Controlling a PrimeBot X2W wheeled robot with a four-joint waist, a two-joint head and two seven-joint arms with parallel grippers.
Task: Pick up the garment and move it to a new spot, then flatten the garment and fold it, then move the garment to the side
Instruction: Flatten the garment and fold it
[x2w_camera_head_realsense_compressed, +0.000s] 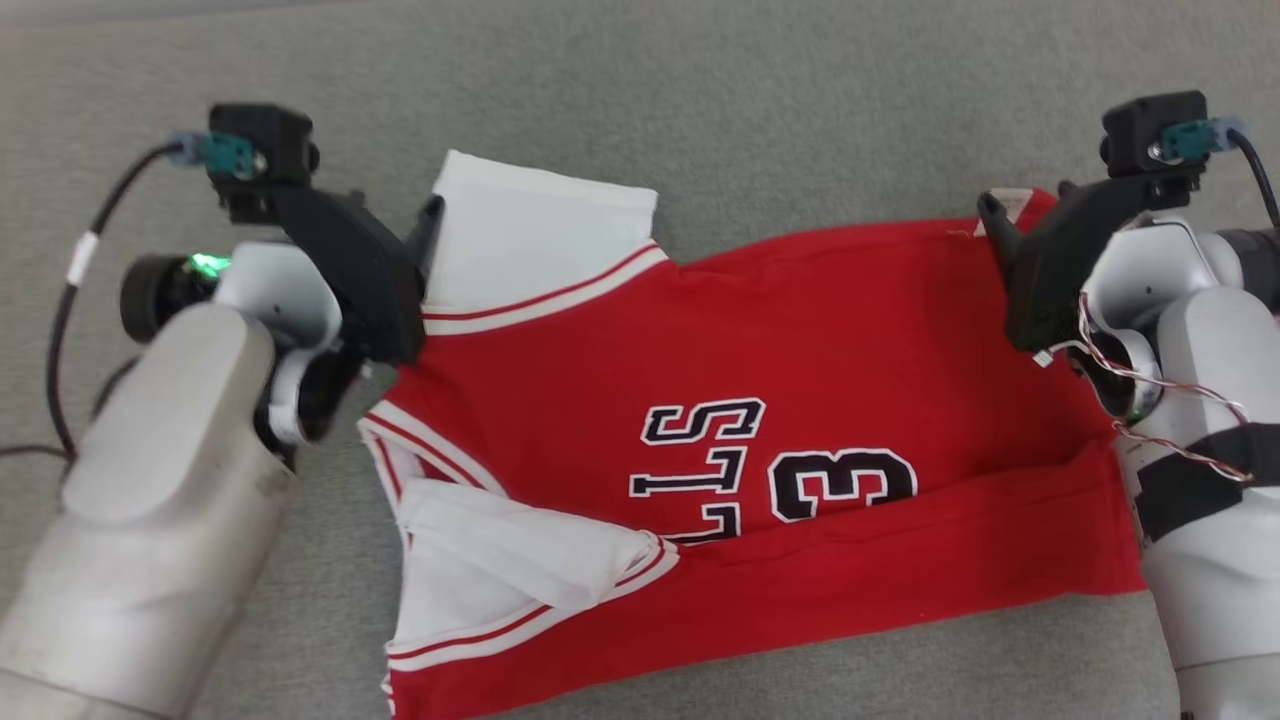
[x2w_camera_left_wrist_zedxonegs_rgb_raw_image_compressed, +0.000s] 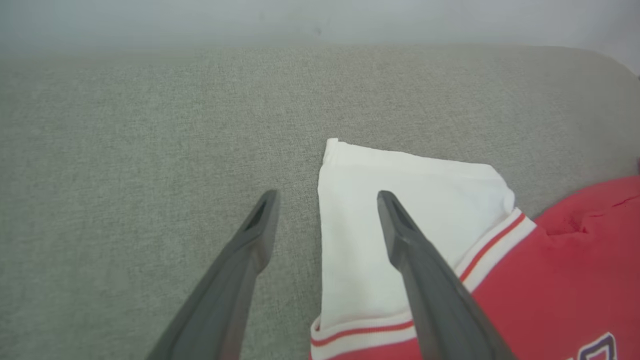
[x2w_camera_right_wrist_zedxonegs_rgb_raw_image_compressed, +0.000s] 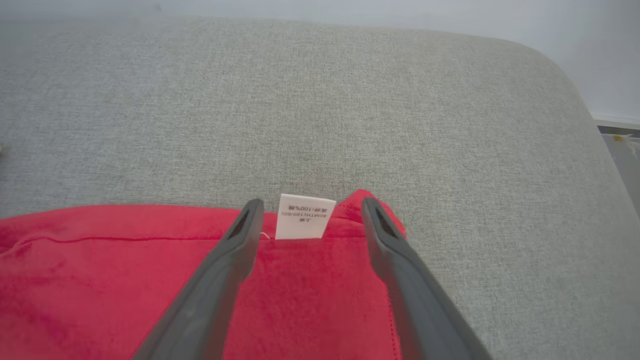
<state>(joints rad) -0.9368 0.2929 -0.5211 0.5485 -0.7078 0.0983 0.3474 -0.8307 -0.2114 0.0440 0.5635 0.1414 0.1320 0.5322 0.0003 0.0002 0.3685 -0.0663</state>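
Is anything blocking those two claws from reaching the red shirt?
Nothing visible does. The open left gripper is at the white sleeve of the garment, and the open right gripper over its corner by the label.

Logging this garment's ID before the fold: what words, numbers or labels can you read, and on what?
"LLS": black letters edged white on the red jersey, turned sideways; the rest lies under a fold.
"3": black number beside them, same front.
Care tag, white, at the jersey's edge: small print upside down; "100%" and "(120/60)" seem to be in it, the rest is too small to read.
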